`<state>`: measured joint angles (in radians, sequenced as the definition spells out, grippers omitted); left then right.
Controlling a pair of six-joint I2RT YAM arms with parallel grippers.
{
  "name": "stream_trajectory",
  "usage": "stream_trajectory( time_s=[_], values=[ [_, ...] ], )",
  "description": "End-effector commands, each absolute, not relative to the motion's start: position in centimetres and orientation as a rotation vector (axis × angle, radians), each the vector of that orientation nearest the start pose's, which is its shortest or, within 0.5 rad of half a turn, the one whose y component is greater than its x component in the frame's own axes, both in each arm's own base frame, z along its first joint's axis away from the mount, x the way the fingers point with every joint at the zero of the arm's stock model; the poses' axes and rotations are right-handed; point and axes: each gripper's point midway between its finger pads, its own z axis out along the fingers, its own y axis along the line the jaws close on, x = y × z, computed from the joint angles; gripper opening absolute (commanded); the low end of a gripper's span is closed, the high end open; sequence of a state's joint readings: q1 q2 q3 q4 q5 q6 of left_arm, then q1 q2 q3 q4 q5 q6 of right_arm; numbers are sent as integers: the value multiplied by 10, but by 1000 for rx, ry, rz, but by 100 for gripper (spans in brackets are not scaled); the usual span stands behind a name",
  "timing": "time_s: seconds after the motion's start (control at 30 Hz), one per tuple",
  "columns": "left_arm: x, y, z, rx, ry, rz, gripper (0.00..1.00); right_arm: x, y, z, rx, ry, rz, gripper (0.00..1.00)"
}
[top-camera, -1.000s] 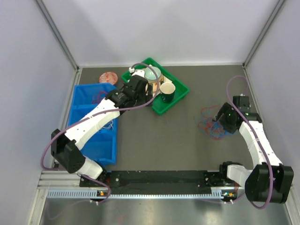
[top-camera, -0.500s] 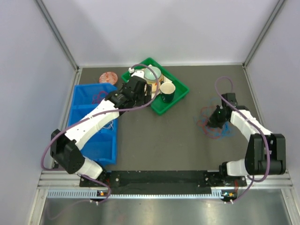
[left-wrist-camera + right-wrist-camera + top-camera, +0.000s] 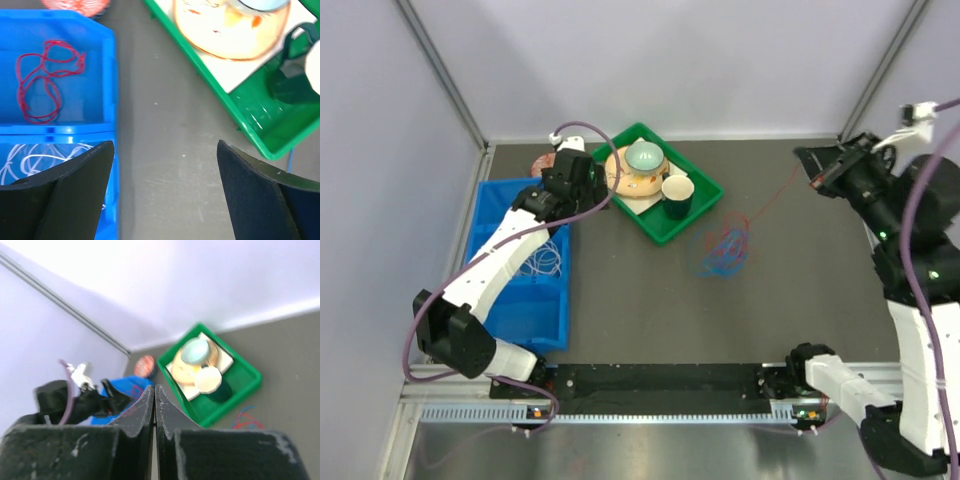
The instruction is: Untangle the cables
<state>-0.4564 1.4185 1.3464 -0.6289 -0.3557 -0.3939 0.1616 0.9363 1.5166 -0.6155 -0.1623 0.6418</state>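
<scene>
Much of the white cable point(image 3: 31, 161) hides behind left hand point(image 3: 164, 146).

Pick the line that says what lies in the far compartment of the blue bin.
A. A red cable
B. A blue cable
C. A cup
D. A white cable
A: the left wrist view shows a red cable looped in the far compartment of the blue bin, while the white cable lies in the middle one.
</scene>
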Motion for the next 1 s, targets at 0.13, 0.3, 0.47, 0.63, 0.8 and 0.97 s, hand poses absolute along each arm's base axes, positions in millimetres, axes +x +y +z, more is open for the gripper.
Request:
stream_trajectory(
  time_s=[0.13, 0.3, 0.47, 0.63, 0.8, 0.97],
  values=[
    [394, -124, 256, -167, 2145, -103, 90, 247, 107, 480, 191, 1649, 797, 0],
    [395, -138, 246, -164, 2177, -185, 91, 279, 106, 330, 341, 1993, 716, 0],
    [388, -163, 234, -35, 2258, -308, 96, 275, 124, 219, 395, 2324, 764, 7],
    [376, -193, 224, 85, 2307, -490, 97, 279, 107, 201, 415, 2374, 564, 64],
    [373, -198, 216, 90, 2328, -524, 97, 258, 92, 180, 360, 2502, 379, 60],
    [372, -201, 213, 97, 2339, -535, 97, 227, 102, 146, 400, 2595, 442, 40]
  ],
)
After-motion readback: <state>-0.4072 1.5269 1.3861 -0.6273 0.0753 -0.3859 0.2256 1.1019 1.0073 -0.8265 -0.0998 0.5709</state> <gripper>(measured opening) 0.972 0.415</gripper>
